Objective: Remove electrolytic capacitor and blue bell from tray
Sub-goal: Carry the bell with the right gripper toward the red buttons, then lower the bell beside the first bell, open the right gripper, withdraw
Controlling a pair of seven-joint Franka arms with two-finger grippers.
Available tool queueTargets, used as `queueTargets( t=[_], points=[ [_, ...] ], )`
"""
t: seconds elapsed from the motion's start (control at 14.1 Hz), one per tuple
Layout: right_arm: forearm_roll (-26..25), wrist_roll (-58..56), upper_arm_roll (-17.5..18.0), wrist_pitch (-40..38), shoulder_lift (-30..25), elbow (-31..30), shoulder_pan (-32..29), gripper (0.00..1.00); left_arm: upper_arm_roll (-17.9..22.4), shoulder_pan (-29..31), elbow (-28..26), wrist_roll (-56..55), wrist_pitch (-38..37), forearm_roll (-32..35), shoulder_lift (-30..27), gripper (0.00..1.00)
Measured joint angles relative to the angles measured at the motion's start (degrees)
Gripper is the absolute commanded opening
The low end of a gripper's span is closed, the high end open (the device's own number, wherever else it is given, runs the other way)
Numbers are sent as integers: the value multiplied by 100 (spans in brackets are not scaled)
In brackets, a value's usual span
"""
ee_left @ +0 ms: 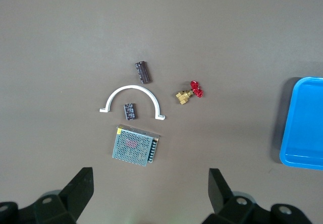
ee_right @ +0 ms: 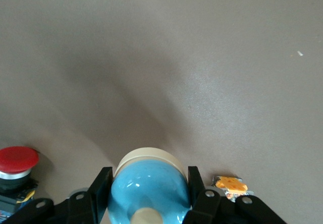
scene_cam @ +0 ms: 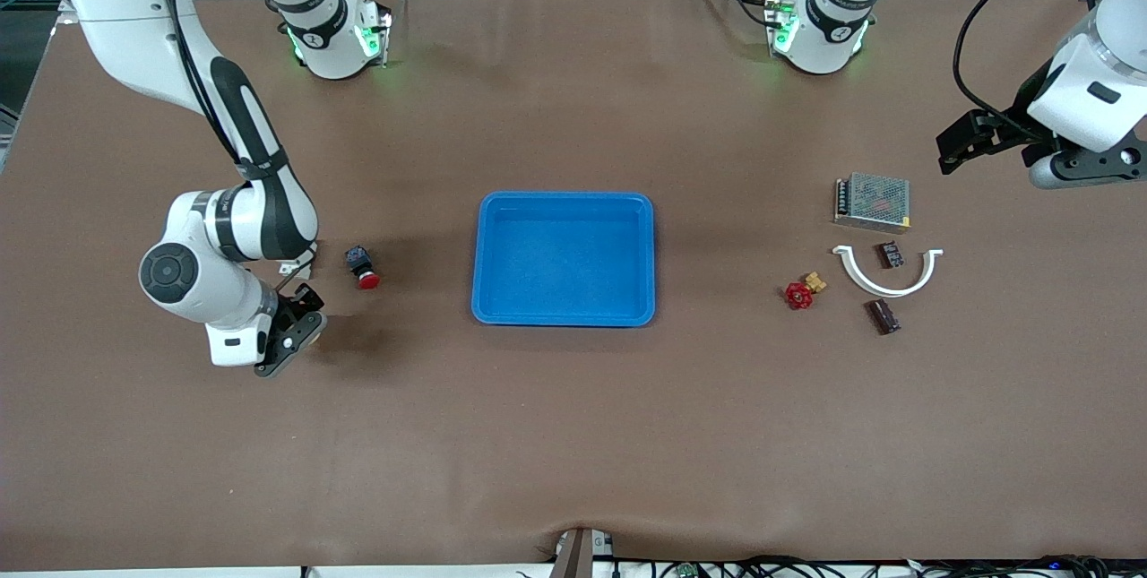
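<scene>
The blue tray [scene_cam: 563, 258] sits bare on the brown table [scene_cam: 573, 435]; at its 9 o'clock, the right gripper [ee_right: 148, 193] clamps the blue bell [ee_right: 149, 186], while the left gripper [ee_left: 149, 196] hangs spread wide.

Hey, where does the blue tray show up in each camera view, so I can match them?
Front view: the tray sits mid-table, empty.
Left wrist view: only one end of it shows, at the picture's edge.
Right wrist view: not in it.
Shared landmark: the red-handled brass valve in front and left wrist views.

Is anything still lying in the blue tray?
No, the tray shows only its bare blue floor in the front view.
</scene>
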Motion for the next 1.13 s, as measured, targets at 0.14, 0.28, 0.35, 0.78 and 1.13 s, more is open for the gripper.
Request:
queueTargets(
  t=[0.14, 0.28, 0.35, 0.78, 1.13],
  points=[
    [0, -5, 11, 103, 40, -55, 0, 47, -6, -4, 0, 2, 0, 0, -1, 100],
    [0, -5, 34, 400, 58, -242, 0, 47, -21, -16, 0, 4, 0, 0, -2, 100],
    [0, -5, 43, 485, 70, -316, 0, 47, -24, -24, 0, 4, 0, 0, -4, 100],
    [2, -5, 59, 555, 154, -392, 0, 48, -81, -35, 0, 5, 0, 0, -11, 100],
    [2, -5, 62, 600, 167, -398, 0, 50, -81, -34, 1, 5, 0, 0, -12, 100]
  ],
)
